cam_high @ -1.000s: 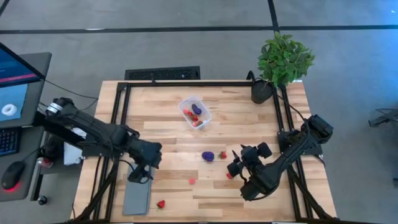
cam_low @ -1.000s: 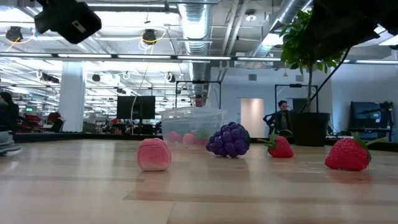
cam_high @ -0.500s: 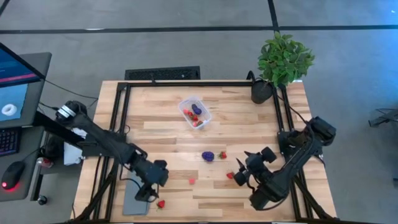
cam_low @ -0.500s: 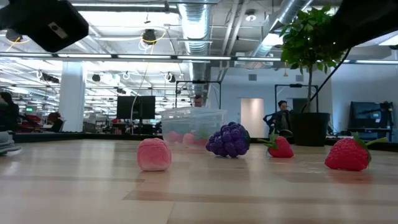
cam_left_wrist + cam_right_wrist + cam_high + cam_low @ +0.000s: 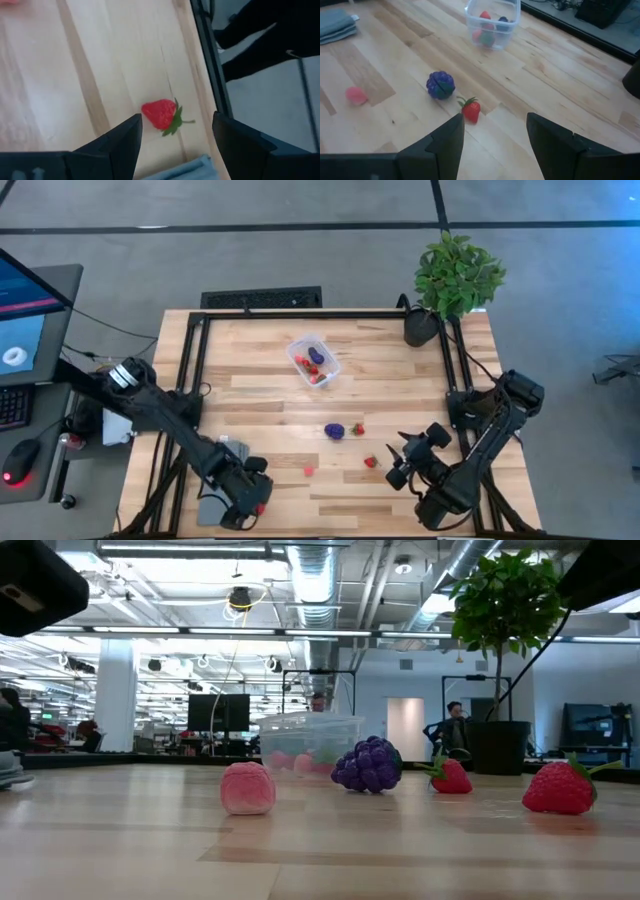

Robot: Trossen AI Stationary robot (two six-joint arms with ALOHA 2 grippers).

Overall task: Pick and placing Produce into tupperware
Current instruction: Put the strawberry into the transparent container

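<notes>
The clear tupperware (image 5: 314, 359) stands on the middle far part of the table with several pieces of produce inside. A purple grape cluster (image 5: 334, 431), two strawberries (image 5: 358, 429) (image 5: 370, 462) and a pink piece (image 5: 308, 471) lie loose on the wood. My left gripper (image 5: 252, 502) is open at the near edge, over another strawberry (image 5: 161, 114) that lies just ahead, between its fingers (image 5: 177, 120). My right gripper (image 5: 396, 460) is open, right of the strawberry at the table's near right; its wrist view (image 5: 495, 119) looks at the grapes (image 5: 440, 84).
A folded grey-blue cloth (image 5: 218, 500) lies at the near left beside my left gripper. A potted plant (image 5: 455, 280) stands at the far right corner. Black frame rails (image 5: 190, 380) run along the table's sides. Bare wood lies between the tupperware and the loose produce.
My left gripper has travelled from above the grey-blue cloth's far end toward the table's near edge, ending over the strawberry there. My right gripper has drawn back toward the near right, away from the grape cluster. The produce has stayed in place.
</notes>
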